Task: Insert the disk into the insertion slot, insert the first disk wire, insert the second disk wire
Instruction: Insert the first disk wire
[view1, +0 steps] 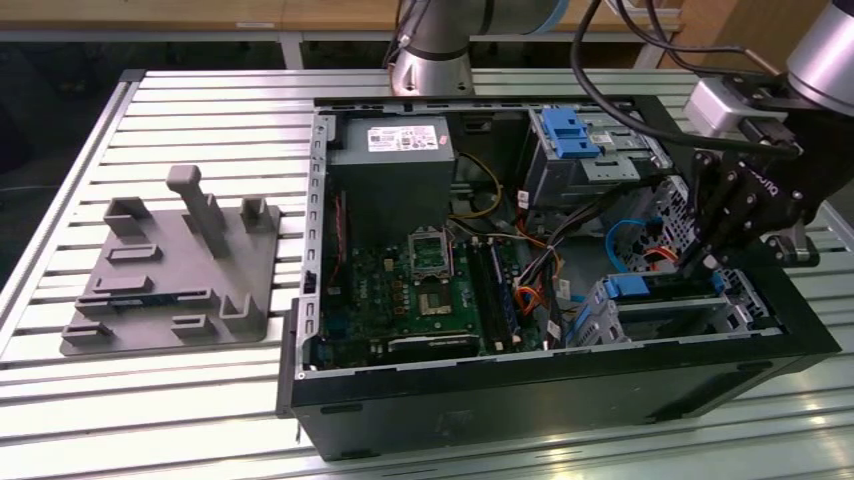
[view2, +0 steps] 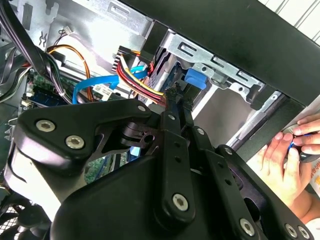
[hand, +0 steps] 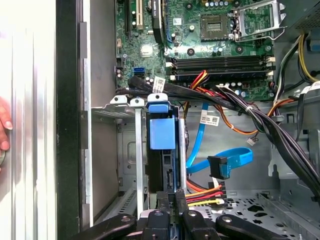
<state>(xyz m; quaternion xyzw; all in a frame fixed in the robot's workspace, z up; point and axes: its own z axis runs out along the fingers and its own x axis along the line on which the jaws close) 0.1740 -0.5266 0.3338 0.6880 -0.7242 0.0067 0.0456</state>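
Observation:
My black gripper (view1: 697, 265) reaches down into the open computer case at the exterior view's right. The disk (hand: 162, 170) is a dark slab standing in the insertion slot (view1: 667, 310), under a blue latch (hand: 161, 127). The gripper's fingertips (hand: 171, 196) are close together at the disk's near edge. The first disk wire (hand: 202, 192), a red, orange and yellow bundle, ends right at them (view2: 172, 92). The second disk wire (hand: 220, 164), a flat blue cable with a dark plug, hangs loose beside the disk, not touched by the gripper.
Thick black cable bundles (hand: 260, 120) cross above the cage. The motherboard (view1: 420, 290) fills the case's middle. A second bay with a blue latch (view1: 567, 130) stands at the back. A grey fixture (view1: 174, 270) lies on the table. A person's hand (view2: 290, 150) rests outside the case wall.

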